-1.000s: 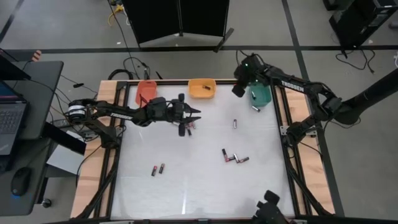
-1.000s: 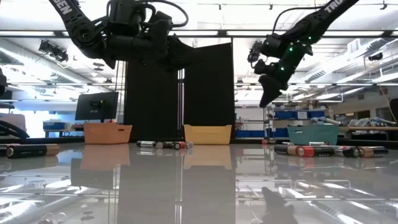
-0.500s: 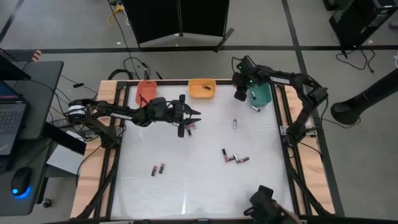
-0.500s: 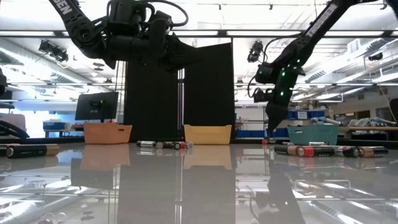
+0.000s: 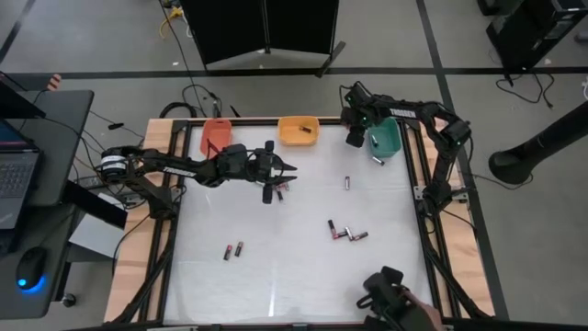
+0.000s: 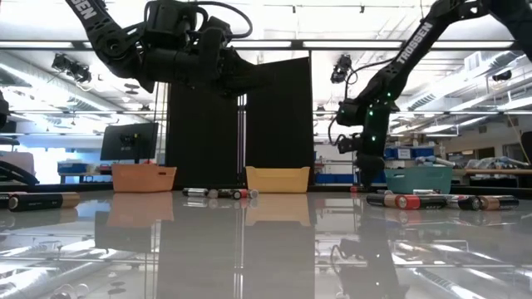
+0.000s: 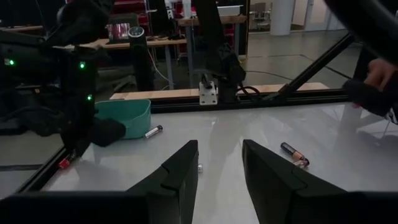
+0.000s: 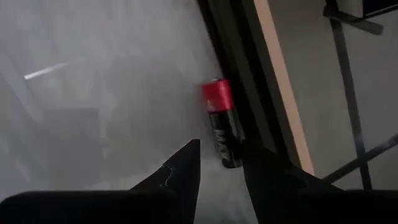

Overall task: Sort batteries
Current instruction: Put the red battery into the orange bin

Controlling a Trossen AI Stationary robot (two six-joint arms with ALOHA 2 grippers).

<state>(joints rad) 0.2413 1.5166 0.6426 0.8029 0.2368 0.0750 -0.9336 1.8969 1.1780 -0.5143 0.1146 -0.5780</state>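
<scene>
My right gripper (image 5: 352, 138) points steeply down at the table's far edge, just left of the teal bin (image 5: 387, 138). Its fingers are open (image 8: 221, 163). Just beyond the fingertips a battery (image 8: 221, 129) with a red end and a dark body lies on the table along the frame rail. My left gripper (image 5: 287, 169) hovers level and open (image 7: 220, 163) over the far-left middle, above a few batteries (image 5: 278, 188). Other batteries lie singly (image 5: 347, 182) (image 5: 375, 160), as a cluster (image 5: 344, 233) and as a pair (image 5: 232, 250).
A red bin (image 5: 216, 136) and an orange bin (image 5: 299, 130) stand along the far edge, left of the teal one. A black frame rail (image 8: 239, 74) and a wooden border run close beside the right gripper. A person's dark-sleeved hand (image 5: 395, 303) shows at the near edge.
My right gripper has come down from well above the table to just over its surface beside the teal bin, tipping more steeply downward as its arm folded in toward the far edge. The batteries have not moved.
</scene>
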